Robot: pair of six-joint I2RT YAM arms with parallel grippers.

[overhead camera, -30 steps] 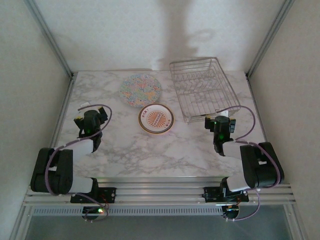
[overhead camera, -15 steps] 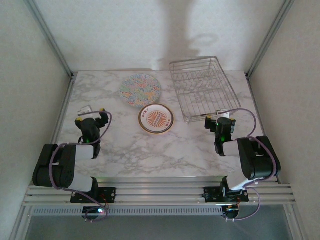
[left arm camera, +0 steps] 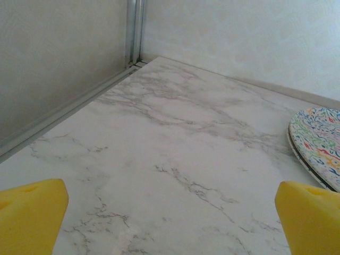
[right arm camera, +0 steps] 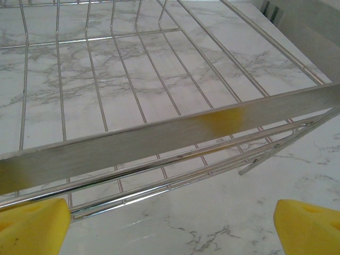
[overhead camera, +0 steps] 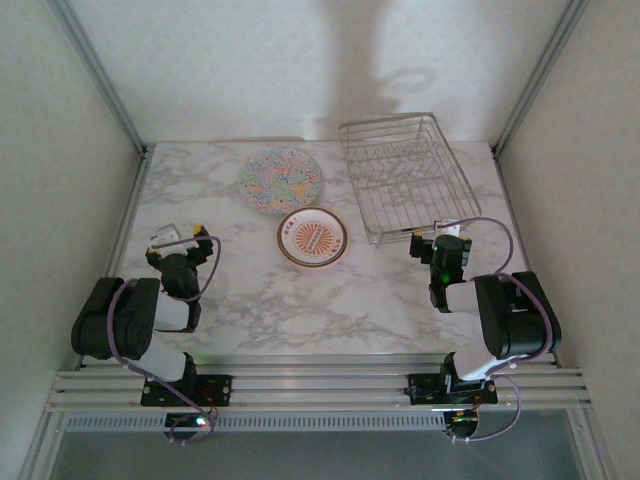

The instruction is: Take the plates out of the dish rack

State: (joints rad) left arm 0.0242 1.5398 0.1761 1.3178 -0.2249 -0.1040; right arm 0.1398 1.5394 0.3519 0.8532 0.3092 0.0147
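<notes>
Marble table (overhead camera: 250,300), dish rack (overhead camera: 405,180), plates (overhead camera: 281,180) lying alongside

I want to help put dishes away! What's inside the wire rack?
The dish rack holds only its own wire grid and slots; the marble table shows through. Its near rim band hides a thin strip of base in the right wrist view.

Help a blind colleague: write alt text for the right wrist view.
The rack's rim crosses the frame, its wire grid bare over the marble table. The right gripper is open before it, yellow fingertips in the bottom corners.
</notes>
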